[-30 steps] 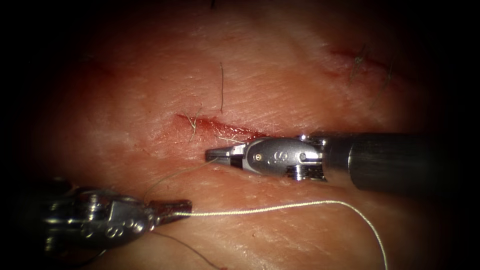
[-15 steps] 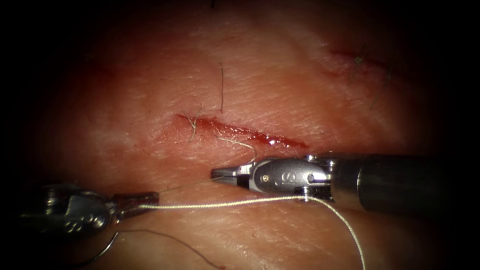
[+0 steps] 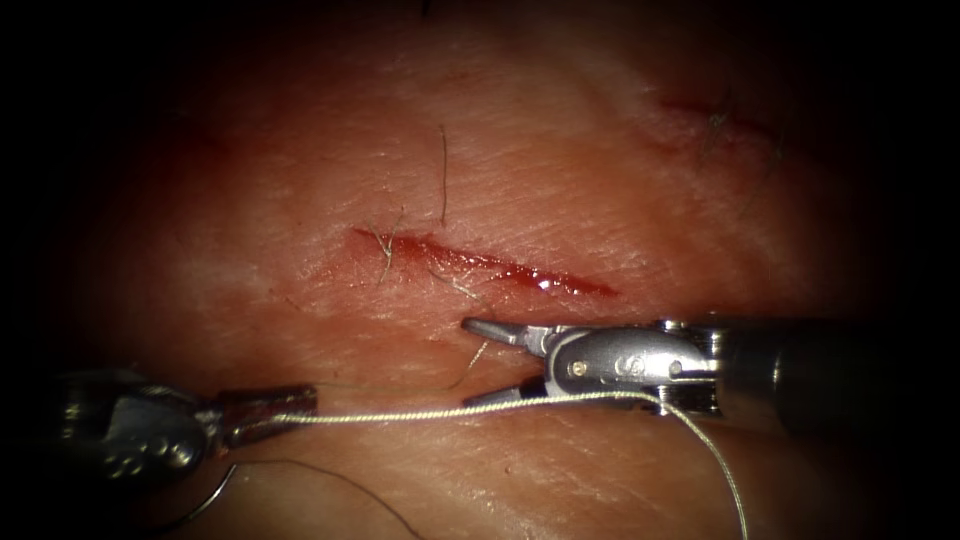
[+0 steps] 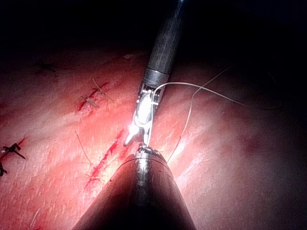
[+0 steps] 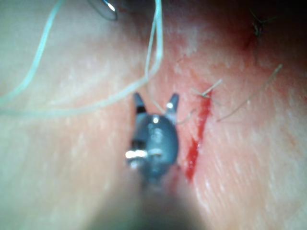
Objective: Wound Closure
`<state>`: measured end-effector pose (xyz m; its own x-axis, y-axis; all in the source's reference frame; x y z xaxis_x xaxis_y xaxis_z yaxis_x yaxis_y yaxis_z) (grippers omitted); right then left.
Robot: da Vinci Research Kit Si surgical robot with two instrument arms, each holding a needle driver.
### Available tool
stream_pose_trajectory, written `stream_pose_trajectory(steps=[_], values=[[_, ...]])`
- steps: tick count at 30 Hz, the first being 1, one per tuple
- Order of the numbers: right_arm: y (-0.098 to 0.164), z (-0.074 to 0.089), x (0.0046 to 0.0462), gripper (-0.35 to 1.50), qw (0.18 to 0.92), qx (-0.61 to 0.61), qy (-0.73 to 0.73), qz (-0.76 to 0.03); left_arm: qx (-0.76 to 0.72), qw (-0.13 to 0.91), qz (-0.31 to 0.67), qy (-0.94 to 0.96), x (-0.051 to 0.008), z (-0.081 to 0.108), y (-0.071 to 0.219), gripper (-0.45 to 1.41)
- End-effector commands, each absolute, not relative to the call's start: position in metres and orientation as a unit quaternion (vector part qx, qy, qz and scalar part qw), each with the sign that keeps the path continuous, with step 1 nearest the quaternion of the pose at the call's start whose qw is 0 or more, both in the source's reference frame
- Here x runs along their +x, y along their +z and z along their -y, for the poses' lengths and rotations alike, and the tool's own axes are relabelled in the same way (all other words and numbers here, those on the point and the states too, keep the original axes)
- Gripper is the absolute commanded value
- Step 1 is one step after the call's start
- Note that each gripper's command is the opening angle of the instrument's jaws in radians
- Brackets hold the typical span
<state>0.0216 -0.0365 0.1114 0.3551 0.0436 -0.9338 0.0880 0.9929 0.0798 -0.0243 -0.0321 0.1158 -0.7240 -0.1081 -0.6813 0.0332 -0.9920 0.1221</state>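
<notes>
Left tool: my dark-tipped steel needle driver (image 3: 285, 402) sits low and to the left of the cut, jaws clamped on the pale braided thread (image 3: 430, 412).
Right tool: my silver wristed needle driver (image 3: 490, 362) lies just below the cut, jaws spread wide in a V, gripping nothing; it also shows in the right wrist view (image 5: 156, 103).
Thread: taut and nearly straight from my left jaws, passing over the right tool's lower jaw, then curving down to the right.
Needle: a thin curved steel arc (image 3: 205, 505) shows beneath my left tool, lying outside the tissue; I cannot tell what holds it.
Cut: a narrow slanted slit (image 3: 480, 263), glossy with red fluid, short thread ends at its left end.
Tissue: pale pink pork belly (image 3: 560, 170), finely creased.
</notes>
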Motion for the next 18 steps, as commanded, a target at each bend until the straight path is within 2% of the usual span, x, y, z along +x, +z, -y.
stream_pose_trajectory(steps=[1,4,8,10,11,12,13,14,18], values=[[0.1115,0.0364,0.0212,1.33,0.821,0.059,-0.010,-0.567,0.370,0.040,0.049,-0.927,-0.0249,0.0323,0.1165,-0.45],[0.1108,0.0360,0.0199,1.47,0.828,0.057,0.001,-0.559,0.374,0.043,0.048,-0.925,-0.0250,0.0321,0.1166,-0.45],[0.1104,0.0351,0.0186,1.43,0.825,0.086,-0.014,-0.558,0.378,0.045,0.046,-0.924,-0.0251,0.0315,0.1171,-0.45],[0.1103,0.0343,0.0183,1.18,0.825,0.095,-0.017,-0.557,0.380,0.048,0.046,-0.923,-0.0252,0.0312,0.1174,-0.45],[0.1103,0.0337,0.0184,0.96,0.824,0.100,-0.018,-0.557,0.381,0.051,0.046,-0.922,-0.0253,0.0310,0.1175,-0.45],[0.1102,0.0328,0.0186,0.34,0.820,0.108,-0.018,-0.561,0.384,0.053,0.046,-0.921,-0.0253,0.0308,0.1176,-0.45],[0.1102,0.0321,0.0188,-0.16,0.819,0.111,-0.017,-0.562,0.388,0.053,0.045,-0.919,-0.0254,0.0306,0.1177,-0.45],[0.1103,0.0315,0.0193,-0.35,0.820,0.111,-0.015,-0.561,0.391,0.054,0.046,-0.918,-0.0254,0.0305,0.1178,-0.45],[0.1115,0.0294,0.0231,-0.35,0.815,0.116,-0.007,-0.567,0.410,0.059,0.045,-0.909,-0.0257,0.0290,0.1177,-0.45]])
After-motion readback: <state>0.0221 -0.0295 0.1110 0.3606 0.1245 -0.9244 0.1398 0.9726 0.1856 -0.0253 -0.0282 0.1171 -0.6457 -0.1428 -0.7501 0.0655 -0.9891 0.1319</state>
